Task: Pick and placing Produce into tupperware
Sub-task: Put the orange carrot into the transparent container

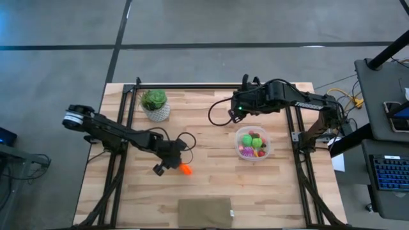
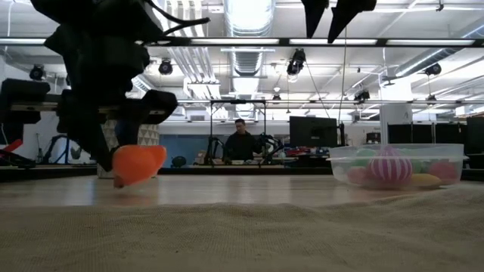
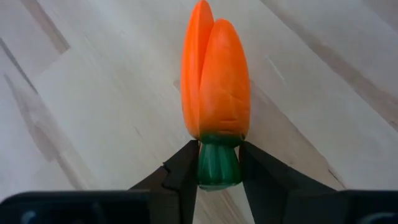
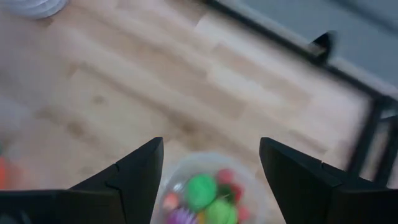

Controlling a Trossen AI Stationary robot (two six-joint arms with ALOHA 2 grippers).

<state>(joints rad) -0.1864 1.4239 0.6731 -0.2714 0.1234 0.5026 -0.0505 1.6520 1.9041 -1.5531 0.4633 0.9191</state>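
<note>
Left end effector (image 3: 217,177) is clamped tight on the green top of the orange plastic carrot (image 3: 216,81) just above the wooden counter (image 1: 211,185) near its middle, while the right end effector (image 4: 211,168) hangs partly open and empty over the round clear plastic tupperware (image 1: 253,143) of toy produce toward the right edge.

One carrot (image 1: 185,169), one tupperware (image 1: 253,143), two green balls (image 4: 201,190), one potted plant (image 1: 154,105), two grippers were present.
</note>
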